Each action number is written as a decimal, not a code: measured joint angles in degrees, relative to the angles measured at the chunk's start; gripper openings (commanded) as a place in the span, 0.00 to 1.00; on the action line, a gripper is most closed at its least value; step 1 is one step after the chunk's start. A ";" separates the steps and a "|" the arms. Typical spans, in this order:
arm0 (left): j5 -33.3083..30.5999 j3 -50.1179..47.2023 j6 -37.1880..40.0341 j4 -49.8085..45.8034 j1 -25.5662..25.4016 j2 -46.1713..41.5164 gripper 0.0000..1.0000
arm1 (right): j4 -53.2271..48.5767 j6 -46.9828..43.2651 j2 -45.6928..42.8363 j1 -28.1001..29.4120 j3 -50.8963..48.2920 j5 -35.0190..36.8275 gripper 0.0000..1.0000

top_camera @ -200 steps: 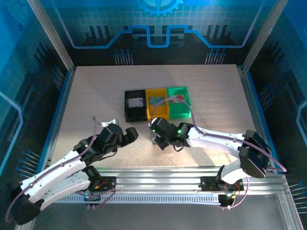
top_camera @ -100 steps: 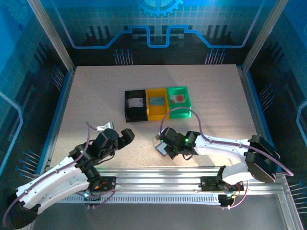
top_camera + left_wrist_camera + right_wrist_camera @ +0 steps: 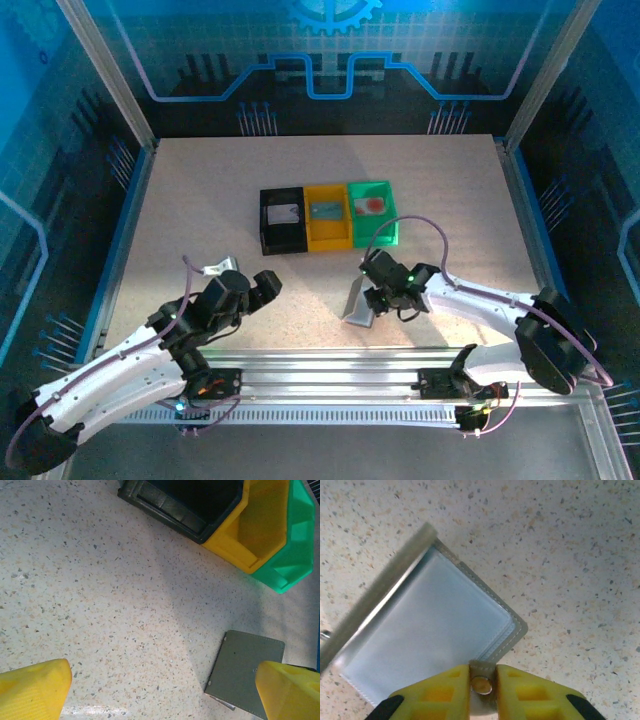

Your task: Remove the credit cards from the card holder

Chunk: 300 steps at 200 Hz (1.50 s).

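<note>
**Card holder pinched by its tab, cards lying in the bins**

We take the yellow bin [image 3: 328, 235] at the middle of the table [image 3: 200, 200] as our landmark. The black bin [image 3: 283, 238] touches its left side and the green bin [image 3: 372, 232] touches its right.

The credit cards [image 3: 326, 210] lie in these bins. A bluish one is in the yellow bin, a whitish one [image 3: 285, 212] in the black bin, and a pale one with a red-orange mark [image 3: 370, 205] in the green bin.

The card holder [image 3: 356, 302] is on the near side of the yellow bin, slightly to its right and well apart from it. It is open and tilted up off the table. In the right wrist view we see its pale blue-grey pocket. There the right gripper [image 3: 482, 680] has its jaws clamped on the little tab clasp [image 3: 481, 684] at the holder's edge.

The left gripper [image 3: 265, 283] hovers on the near side of the yellow bin, to its left. Its jaws stand wide apart and hold nothing. The left wrist view shows the holder's grey outer face [image 3: 245, 672] just beside one fingertip [image 3: 290, 690].
</note>
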 measured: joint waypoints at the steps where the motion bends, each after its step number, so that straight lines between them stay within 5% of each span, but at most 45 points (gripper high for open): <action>1: 0.00 0.00 0.00 0.00 0.00 0.00 0.96 | 0.00 -0.02 0.00 0.00 0.09 -0.04 0.22; 79: -0.17 -0.35 -0.02 -0.04 -0.94 3.39 0.95 | 0.92 -0.07 6.10 0.48 6.56 -0.79 0.31; 131: -0.66 0.57 0.02 -0.94 -2.19 5.62 0.95 | 1.88 0.33 9.79 5.84 12.83 -1.62 0.35; 262: -3.63 5.40 1.57 -0.76 -7.48 14.12 0.90 | 8.70 8.85 14.67 5.97 12.57 -17.00 0.20; 300: -4.42 5.73 2.56 1.73 -9.27 17.86 0.82 | 10.03 11.82 14.64 2.84 9.81 -20.31 0.18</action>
